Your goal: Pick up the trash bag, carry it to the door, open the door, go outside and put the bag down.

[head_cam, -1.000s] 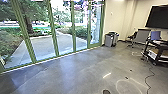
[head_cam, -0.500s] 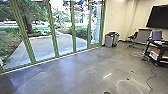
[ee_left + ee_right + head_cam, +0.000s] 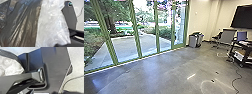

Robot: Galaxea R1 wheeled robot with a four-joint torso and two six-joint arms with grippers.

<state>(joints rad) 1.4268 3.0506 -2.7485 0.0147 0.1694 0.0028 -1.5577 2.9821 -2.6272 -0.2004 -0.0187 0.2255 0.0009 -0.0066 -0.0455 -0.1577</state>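
Trash bag (image 3: 28, 25) carrying seems under way: in the head view, the camera has edged nearer the green-framed glass (image 3: 137, 37). Left wrist view: dark and whitish plastic, close up; either gripper's hold, I cannot tell. Right wrist view: pale plastic beside the robot's plate (image 3: 56, 65).

crumpled white trash bag (image 3: 13, 66), dark plastic (image 3: 9, 54) along edge; cable (image 3: 71, 79) on floor (image 3: 78, 65)

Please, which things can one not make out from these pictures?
- Contents of the dark bag: left wrist view, hidden by its creased plastic.
- The bag's ends: left wrist view, cut off by the edges.
- Inside of the gray bin: head view, hidden by its walls.
- Black screen's far side: head view, beyond the right edge.
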